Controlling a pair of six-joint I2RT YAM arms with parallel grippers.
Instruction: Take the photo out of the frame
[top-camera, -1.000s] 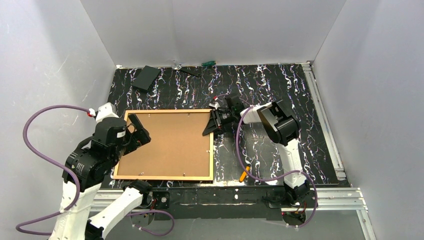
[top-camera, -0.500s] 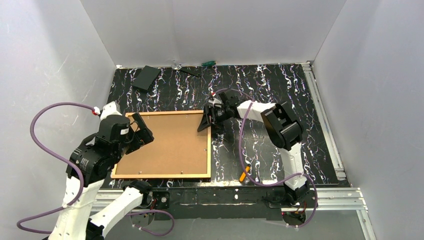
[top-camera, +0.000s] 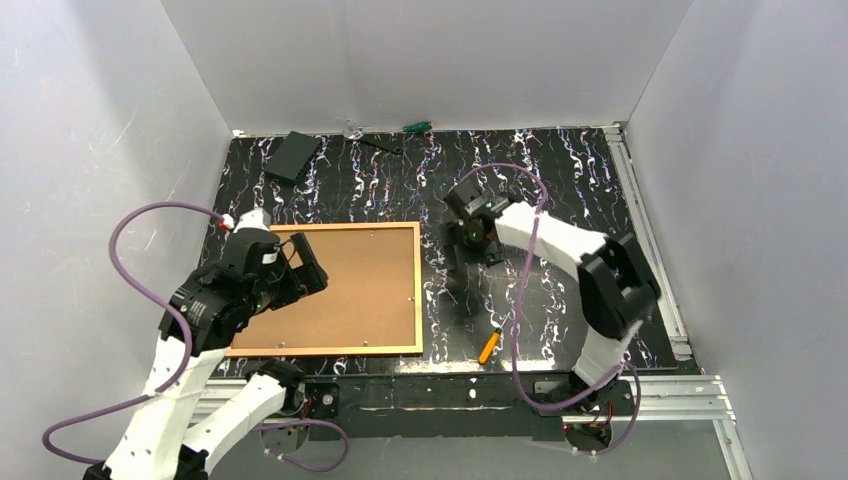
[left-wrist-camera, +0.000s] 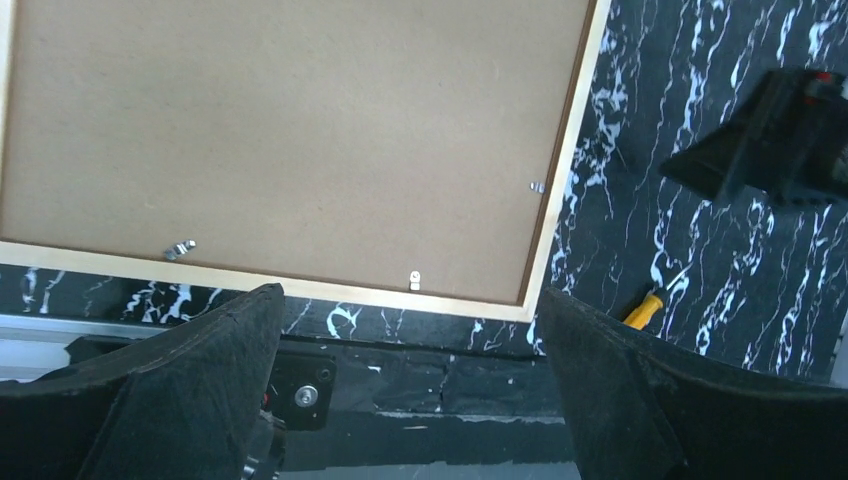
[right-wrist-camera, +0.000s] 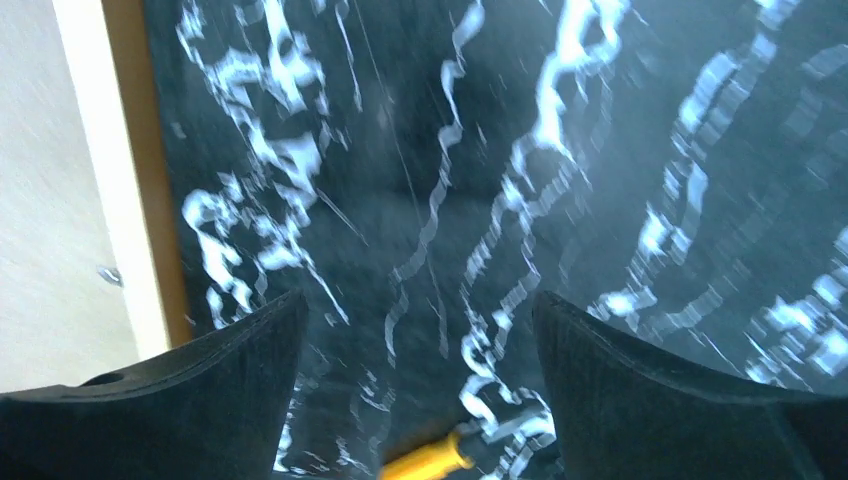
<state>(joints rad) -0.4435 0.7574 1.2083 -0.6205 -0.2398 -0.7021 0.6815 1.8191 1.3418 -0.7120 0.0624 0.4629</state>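
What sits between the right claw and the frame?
Nothing: bare marbled table separates right claw from frame, clearest in the right wrist view.

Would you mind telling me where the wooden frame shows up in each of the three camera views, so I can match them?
Top external: frame lies left of centre, brown board up.
Left wrist: frame fills the upper left, one corner at lower centre.
Right wrist: frame, only one rail along the left edge.
Shared landmark: orange-handled item off that corner; left wrist, lower right; right wrist, bottom edge.
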